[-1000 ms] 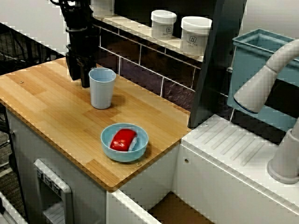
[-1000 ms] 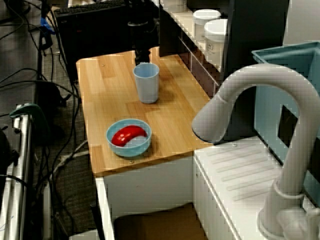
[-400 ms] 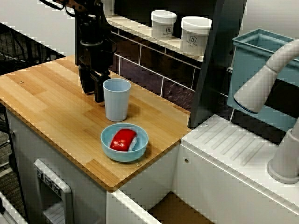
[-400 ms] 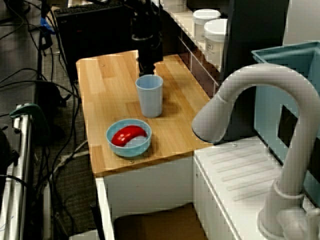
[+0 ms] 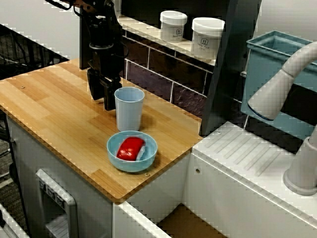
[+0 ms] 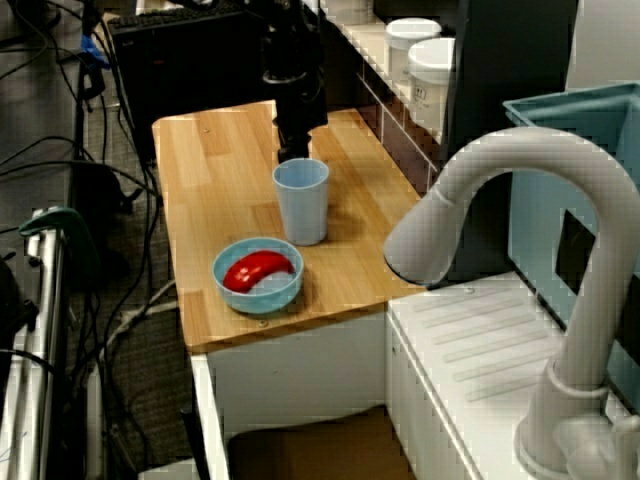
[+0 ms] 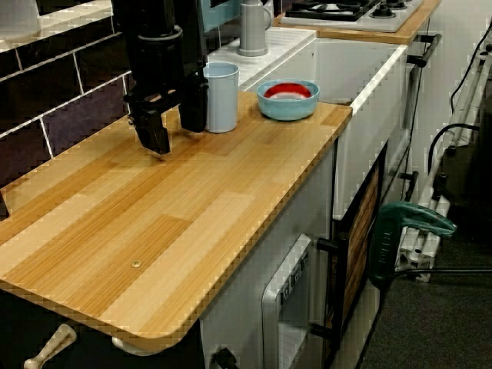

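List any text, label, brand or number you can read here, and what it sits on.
Label on left white jar, view from above: dark print, too blurred to read.
Label on right white jar: likewise too blurred to read.
No other text is readable anywhere.

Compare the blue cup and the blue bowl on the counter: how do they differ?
The cup is tall and narrow; the bowl is low and wide. The cup looks empty; the bowl holds a red object. The cup stands beside the claw; the bowl sits farther off, near the edge of the counter. Both are light blue and upright.
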{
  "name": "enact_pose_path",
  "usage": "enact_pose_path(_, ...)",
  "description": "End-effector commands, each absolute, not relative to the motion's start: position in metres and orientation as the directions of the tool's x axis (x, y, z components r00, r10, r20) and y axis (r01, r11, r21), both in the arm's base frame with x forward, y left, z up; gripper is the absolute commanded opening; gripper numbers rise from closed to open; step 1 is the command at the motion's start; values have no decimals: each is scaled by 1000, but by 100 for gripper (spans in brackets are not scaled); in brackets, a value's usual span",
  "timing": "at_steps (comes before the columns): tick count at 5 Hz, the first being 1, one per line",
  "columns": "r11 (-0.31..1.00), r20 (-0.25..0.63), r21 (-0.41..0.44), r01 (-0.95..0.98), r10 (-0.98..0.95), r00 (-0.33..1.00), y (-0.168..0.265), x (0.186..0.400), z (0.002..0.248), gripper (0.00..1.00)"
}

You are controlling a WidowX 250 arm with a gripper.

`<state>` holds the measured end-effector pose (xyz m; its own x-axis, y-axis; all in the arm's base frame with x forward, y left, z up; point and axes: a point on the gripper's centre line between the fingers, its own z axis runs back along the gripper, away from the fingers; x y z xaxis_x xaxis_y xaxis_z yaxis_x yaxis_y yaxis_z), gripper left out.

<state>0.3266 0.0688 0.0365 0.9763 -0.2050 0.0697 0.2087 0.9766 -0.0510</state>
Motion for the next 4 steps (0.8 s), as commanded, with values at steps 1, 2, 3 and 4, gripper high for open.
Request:
enact_pose_path(1,973,131,-30,228,-222,966,52,305,66,100)
enact_pose_path(2,972,120,-47,232,-225,967,47,302,67,100)
enact_pose_path(3,971,120,-52,232,-225,967,46,300,69,100)
enact_pose_path(4,977,128,-59,205,-196,972,61,302,73,100)
